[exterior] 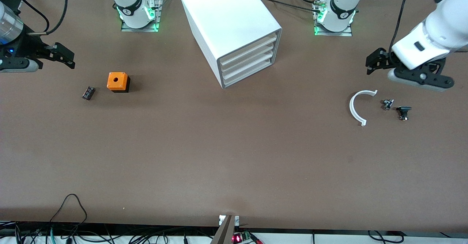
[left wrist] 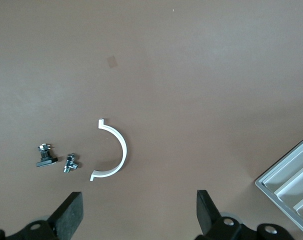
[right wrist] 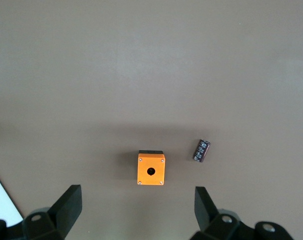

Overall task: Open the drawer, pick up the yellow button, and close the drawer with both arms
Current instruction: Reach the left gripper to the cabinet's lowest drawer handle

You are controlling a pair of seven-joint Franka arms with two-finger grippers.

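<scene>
The white cabinet stands mid-table near the arms' bases. Its four drawers are shut, and the drawer is the highest of them. The button is hidden. My left gripper is open and empty, up over the table at the left arm's end, above a white half-ring. In the left wrist view its fingers are wide apart and a corner of the cabinet shows. My right gripper is open and empty, over the right arm's end of the table. Its fingertips are wide apart.
An orange cube with a hole and a small black part lie at the right arm's end, and both show in the right wrist view: the cube, the part. Two small black parts lie beside the half-ring.
</scene>
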